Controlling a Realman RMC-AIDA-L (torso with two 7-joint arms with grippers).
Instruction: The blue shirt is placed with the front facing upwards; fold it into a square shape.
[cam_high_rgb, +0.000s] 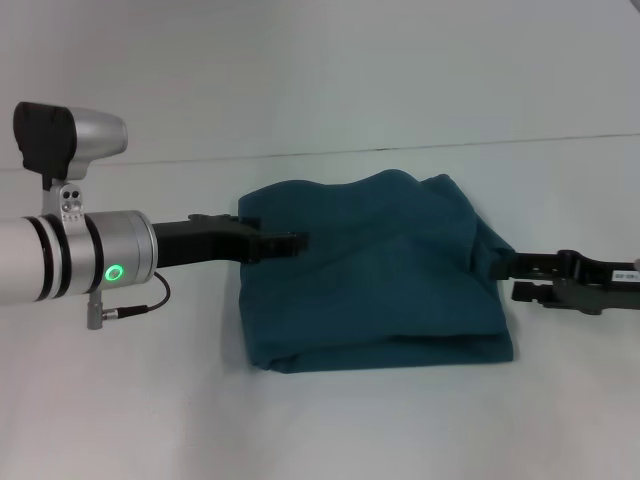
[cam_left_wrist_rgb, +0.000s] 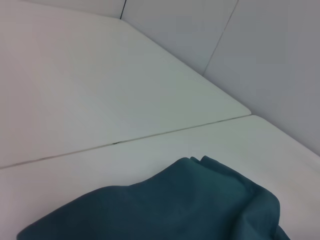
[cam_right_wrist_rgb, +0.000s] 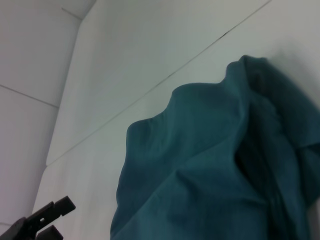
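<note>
The blue shirt (cam_high_rgb: 370, 280) lies in the middle of the white table as a roughly square folded bundle, plain teal side up, with no lettering showing. Its top layers bulge and wrinkle toward the right side (cam_right_wrist_rgb: 210, 170); its far edge shows in the left wrist view (cam_left_wrist_rgb: 175, 205). My left gripper (cam_high_rgb: 295, 241) reaches the bundle's upper left edge; the right wrist view shows it (cam_right_wrist_rgb: 55, 217) with its fingers wide open and nothing in them. My right gripper (cam_high_rgb: 515, 277) is at the bundle's right edge, open, its upper finger (cam_high_rgb: 525, 263) touching the cloth.
The white table (cam_high_rgb: 150, 400) stretches all around the shirt, with a thin seam line (cam_high_rgb: 450, 145) running across behind it. A pale wall rises beyond the table's far edge. My silver left forearm (cam_high_rgb: 90, 262) with a green light stretches in from the left.
</note>
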